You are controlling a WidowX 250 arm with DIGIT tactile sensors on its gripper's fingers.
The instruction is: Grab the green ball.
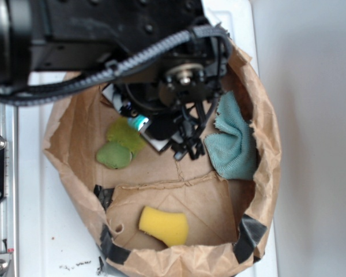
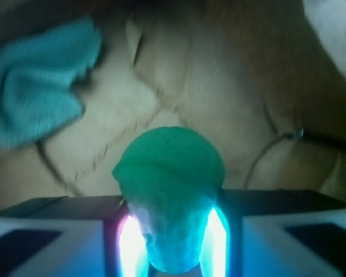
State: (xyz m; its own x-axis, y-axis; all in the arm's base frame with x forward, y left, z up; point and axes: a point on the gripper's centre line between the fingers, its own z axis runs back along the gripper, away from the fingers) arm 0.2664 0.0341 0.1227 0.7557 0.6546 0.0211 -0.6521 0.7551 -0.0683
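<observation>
Ball (image 2: 170, 190), round and axisless, clamped in tool (image 2: 173, 242).

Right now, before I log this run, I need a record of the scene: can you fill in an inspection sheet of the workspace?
Surface: brown paper bag, torn rim, dark tape patches.
Job's things: green ball sits between the hand's fingers.
Clutter: lime plush toy, teal cloth, yellow sponge.
Grippers: hand shut on the ball.
Cables: black ribbed cable along the arm.
Surroundings: white tabletop, metal rail at one edge.
</observation>
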